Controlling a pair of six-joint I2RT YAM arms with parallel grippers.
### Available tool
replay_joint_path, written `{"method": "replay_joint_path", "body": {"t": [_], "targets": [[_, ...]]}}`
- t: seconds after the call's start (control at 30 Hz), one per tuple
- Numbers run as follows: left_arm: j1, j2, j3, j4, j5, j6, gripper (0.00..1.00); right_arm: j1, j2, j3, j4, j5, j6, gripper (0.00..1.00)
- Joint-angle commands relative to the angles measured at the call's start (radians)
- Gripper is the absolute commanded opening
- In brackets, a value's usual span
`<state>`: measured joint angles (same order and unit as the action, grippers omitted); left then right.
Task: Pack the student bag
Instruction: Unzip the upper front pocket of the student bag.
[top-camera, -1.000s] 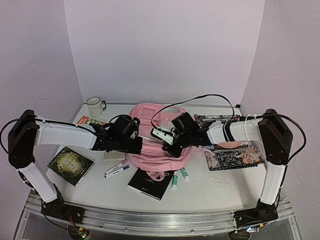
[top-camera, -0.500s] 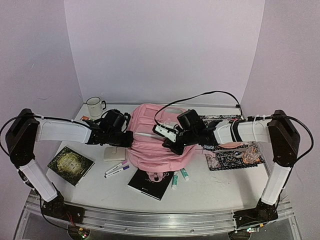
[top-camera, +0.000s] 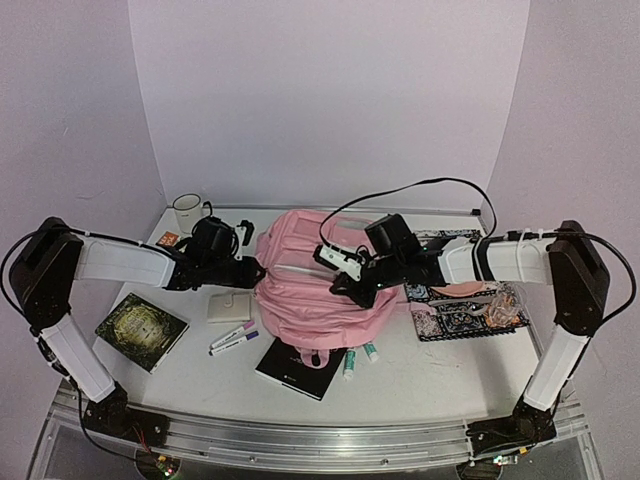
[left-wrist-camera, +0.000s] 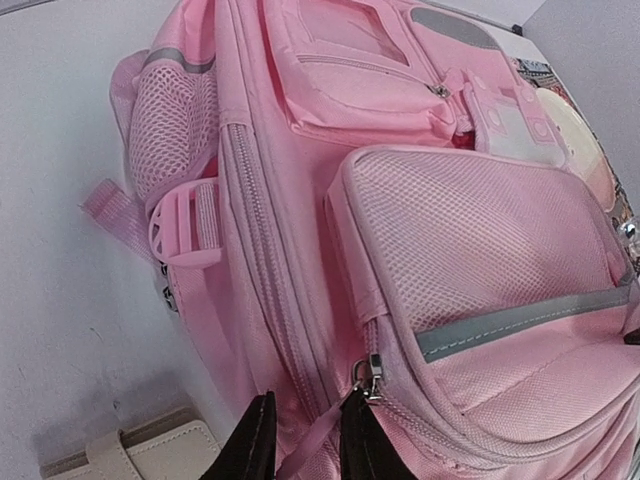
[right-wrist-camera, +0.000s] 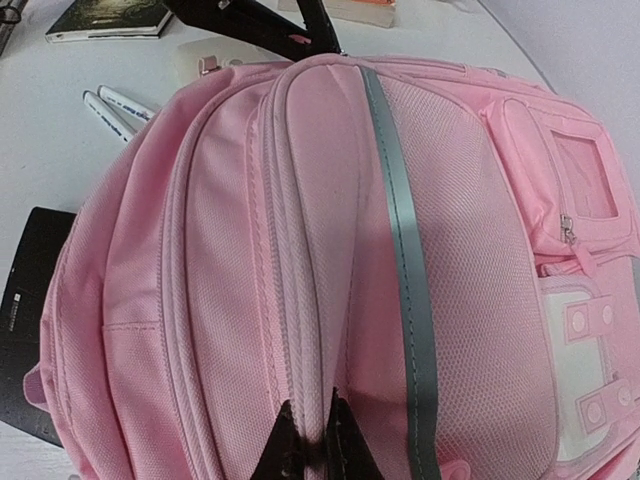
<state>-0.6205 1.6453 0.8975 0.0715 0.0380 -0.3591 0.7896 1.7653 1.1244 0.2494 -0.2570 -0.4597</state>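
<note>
Top view: we find the bag lying centrally, front up. Left wrist: left claw stands parted around the zip pull, which may slip out. Right wrist: right claw pinches bag fabric; a tug could drag the bag.

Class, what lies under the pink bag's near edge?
A black notebook sticks out beneath the bag; its far edge is covered, as is anything else under there.

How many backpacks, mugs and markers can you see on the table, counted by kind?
Backpack: 1
Mug: 1
Markers: 4
Total: 6
</note>
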Motion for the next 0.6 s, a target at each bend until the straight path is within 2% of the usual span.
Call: {"method": "replay_joint_path", "body": {"t": [0.0, 0.07, 0.27, 0.43, 0.57], "targets": [[0.067, -0.034, -0.068, 0.005, -0.083, 0.03, 0.22, -0.004, -0.063, 0.029, -0.052, -0.092, 0.007, 0.0], [0.067, -0.042, -0.082, 0.017, -0.086, 0.034, 0.17, -0.003, -0.064, 0.036, -0.053, -0.105, 0.009, 0.0], [0.078, -0.026, -0.02, 0.022, -0.183, 0.056, 0.11, -0.003, -0.069, 0.051, -0.073, -0.192, 0.006, 0.0], [0.1, 0.031, 0.058, 0.044, -0.2, 0.072, 0.1, -0.003, -0.071, 0.054, -0.107, -0.224, -0.009, 0.0], [0.103, 0.061, 0.063, 0.068, -0.193, 0.049, 0.13, -0.003, -0.069, 0.057, -0.114, -0.212, -0.001, 0.0]]}}
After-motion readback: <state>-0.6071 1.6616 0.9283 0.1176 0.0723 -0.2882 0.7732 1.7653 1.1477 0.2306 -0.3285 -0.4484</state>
